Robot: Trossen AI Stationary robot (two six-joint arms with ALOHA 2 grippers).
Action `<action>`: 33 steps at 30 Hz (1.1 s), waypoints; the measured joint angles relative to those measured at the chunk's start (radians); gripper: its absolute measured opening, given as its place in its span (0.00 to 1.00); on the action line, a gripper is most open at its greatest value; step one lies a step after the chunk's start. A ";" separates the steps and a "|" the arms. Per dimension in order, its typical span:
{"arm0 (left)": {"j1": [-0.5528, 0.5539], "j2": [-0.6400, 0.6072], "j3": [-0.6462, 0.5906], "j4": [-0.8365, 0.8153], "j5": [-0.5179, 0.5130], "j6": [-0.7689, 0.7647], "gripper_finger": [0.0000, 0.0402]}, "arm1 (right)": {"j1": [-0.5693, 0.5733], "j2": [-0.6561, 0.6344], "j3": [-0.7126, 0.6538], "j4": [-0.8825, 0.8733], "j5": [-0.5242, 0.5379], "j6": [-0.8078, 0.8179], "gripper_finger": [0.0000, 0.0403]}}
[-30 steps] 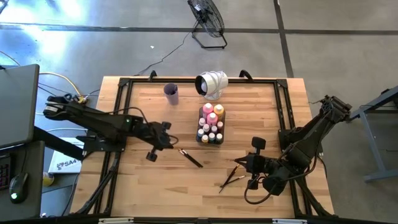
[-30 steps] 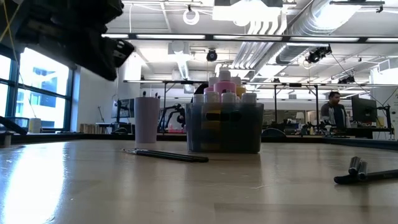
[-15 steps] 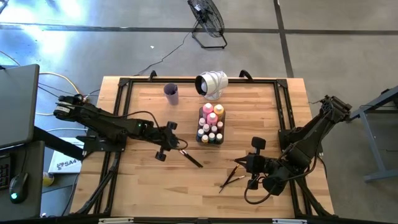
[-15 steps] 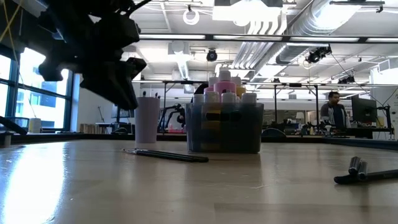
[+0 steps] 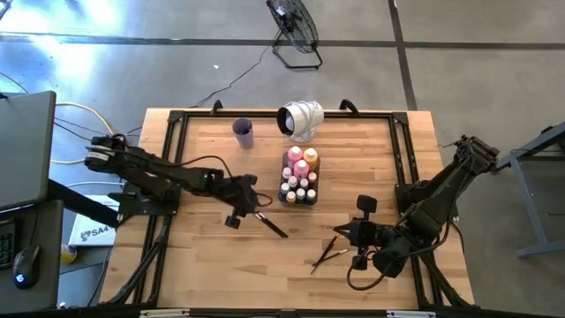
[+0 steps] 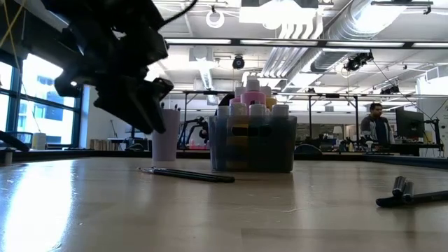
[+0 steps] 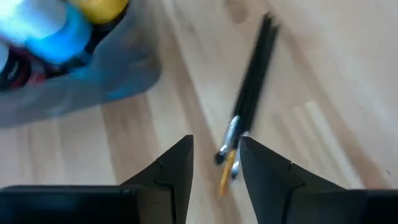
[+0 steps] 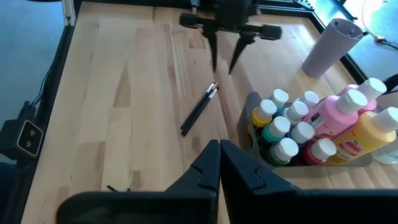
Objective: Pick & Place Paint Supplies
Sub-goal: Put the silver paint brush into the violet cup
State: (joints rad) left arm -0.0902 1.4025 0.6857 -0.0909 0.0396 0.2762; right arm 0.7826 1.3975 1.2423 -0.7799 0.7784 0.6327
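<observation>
Two dark-handled paintbrushes [image 5: 271, 223] lie side by side on the wooden table, left of the clear tray [image 5: 299, 196] that holds the paint bottles [image 8: 311, 124]. My left gripper [image 7: 216, 155] hovers open just above their bristle ends [image 7: 227, 158], one finger on either side, touching nothing; the right wrist view shows it pointing down [image 8: 224, 59]. Another pair of brushes [image 5: 325, 252] lies on the table near the front right. My right gripper [image 8: 219, 152] is shut and holds nothing, raised beside that pair.
A lilac cup [image 5: 244, 132] and a white rounded object [image 5: 300, 119] stand at the table's far side behind the tray. A black frame [image 5: 177, 119] runs around the tabletop. Bare wood lies in front of the tray and toward the near left.
My left gripper has moved toward the table's right and down, closing in on the bristle ends of the middle brushes, and its fingers have opened. The brushes and the tray have not moved.
</observation>
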 joint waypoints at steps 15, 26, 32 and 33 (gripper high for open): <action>0.090 0.112 -0.001 0.033 0.133 0.004 0.32 | 0.000 0.000 0.000 -0.002 0.001 0.000 0.01; 0.090 0.165 0.000 0.096 0.191 0.003 0.32 | 0.000 0.000 0.000 -0.003 0.002 0.000 0.01; 0.090 0.165 0.000 0.093 0.192 -0.018 0.32 | 0.000 0.000 0.000 -0.003 0.002 0.000 0.01; 0.090 0.166 0.000 0.093 0.192 -0.019 0.32 | 0.000 0.000 0.000 -0.003 0.002 0.000 0.01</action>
State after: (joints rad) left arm -0.0002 1.5686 0.6853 0.0023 0.2316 0.2573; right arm 0.7826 1.3975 1.2423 -0.7830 0.7803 0.6323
